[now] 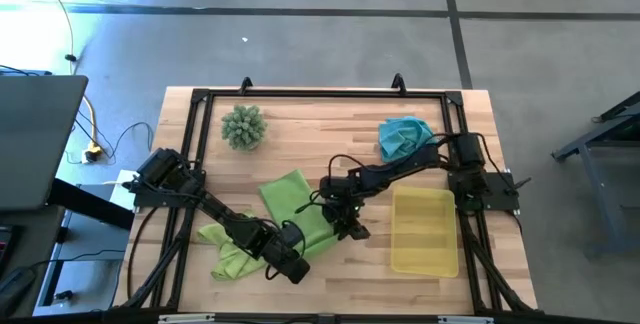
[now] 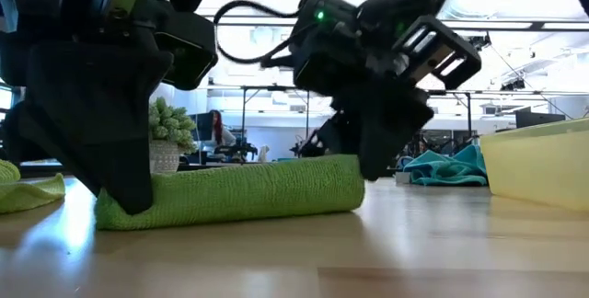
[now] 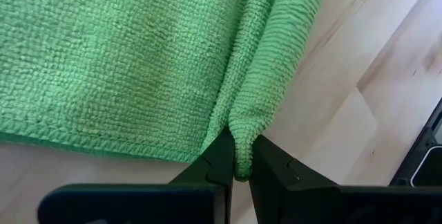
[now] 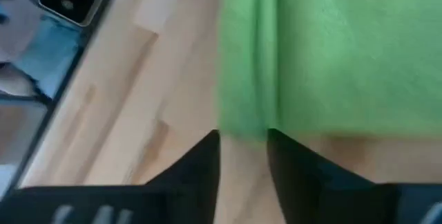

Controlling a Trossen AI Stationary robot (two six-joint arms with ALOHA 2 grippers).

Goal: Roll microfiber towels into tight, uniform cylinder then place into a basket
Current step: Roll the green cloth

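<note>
A lime green towel (image 1: 296, 207) lies spread on the table, its near edge turned over into a low roll (image 2: 239, 193). My left gripper (image 1: 292, 262) is shut on one end of that roll, and my right gripper (image 1: 350, 228) is at the other end. A second lime green towel (image 1: 228, 250) lies crumpled under my left arm. The teal towel (image 1: 404, 136) lies bunched at the far right. The yellow basket (image 1: 425, 230) stands on the table right of my right gripper. My left gripper pinches the end of the rolled edge (image 3: 239, 140) between its two fingers, several layers thick. The fingers come from above, slanting down, in line with the roll. The roll and the rest of the towel lie on the table. My right gripper has the other end of the rolled edge (image 4: 246, 128) between its fingertips (image 4: 211, 141), only at their free ends. The fingers come from above, in line with the roll. The towel lies on the table.
A spiky green plant ball (image 1: 243, 126) stands at the far left. A black frame (image 1: 320, 92) runs round the table's edges. Bare wood shows between the basket and the spread towel. People and desks show in the room beyond the table.
</note>
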